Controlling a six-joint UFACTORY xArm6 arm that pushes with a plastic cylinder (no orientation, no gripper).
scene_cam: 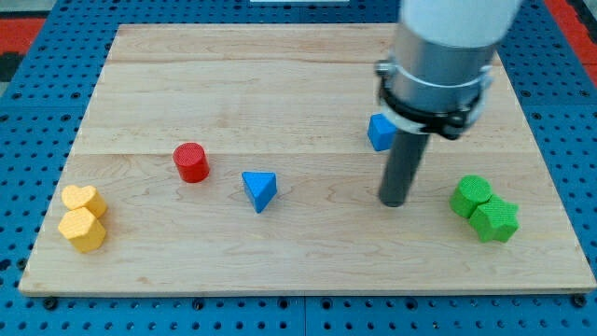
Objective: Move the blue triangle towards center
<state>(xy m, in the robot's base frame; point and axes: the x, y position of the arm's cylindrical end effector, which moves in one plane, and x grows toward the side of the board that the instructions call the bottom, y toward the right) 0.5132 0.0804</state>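
The blue triangle lies on the wooden board, a little left of and below the board's middle. My tip rests on the board well to the triangle's right, at about the same height in the view, apart from every block. A second blue block, shape unclear, sits just above my tip and is partly hidden behind the rod and arm.
A red cylinder stands left of the triangle. A yellow heart and a yellow hexagon sit at the board's lower left. Two green blocks touch at the lower right.
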